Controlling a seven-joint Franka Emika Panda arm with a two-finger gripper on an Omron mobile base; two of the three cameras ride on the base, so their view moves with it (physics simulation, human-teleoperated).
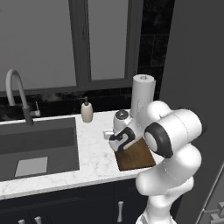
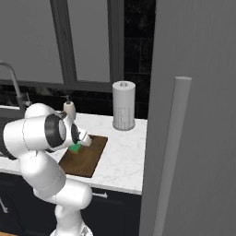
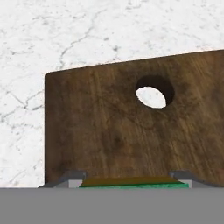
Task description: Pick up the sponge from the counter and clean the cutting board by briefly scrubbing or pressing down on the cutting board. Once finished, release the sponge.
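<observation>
1. Gripper [image 3: 133, 180] of mine is pinched on the sponge [image 3: 133, 182], its fingers [image 3: 70, 177] pressed against the two ends; in the hand view the yellow layer and a green strip sit between them at the bottom edge.
2. That sponge is off the counter [image 3: 65, 35] and over the cutting board [image 3: 109, 131], at the end with the small hole. In the right base view its green corner shows just beneath my hand, low against the dark wood.
3. I judge the pickup finished. Whether the sponge is actually pressing on the board or hanging just above it, I cannot tell from these views.
4. What is left, as I read it: a brief press or scrub on the wood, then letting the sponge go.
5. Further out, the board lies on the white marble counter near its front edge, with a paper towel roll [image 2: 123, 105] behind it and a soap bottle [image 1: 86, 110] off toward the sink [image 1: 39, 140]. Neither stands close to where I am working.
</observation>
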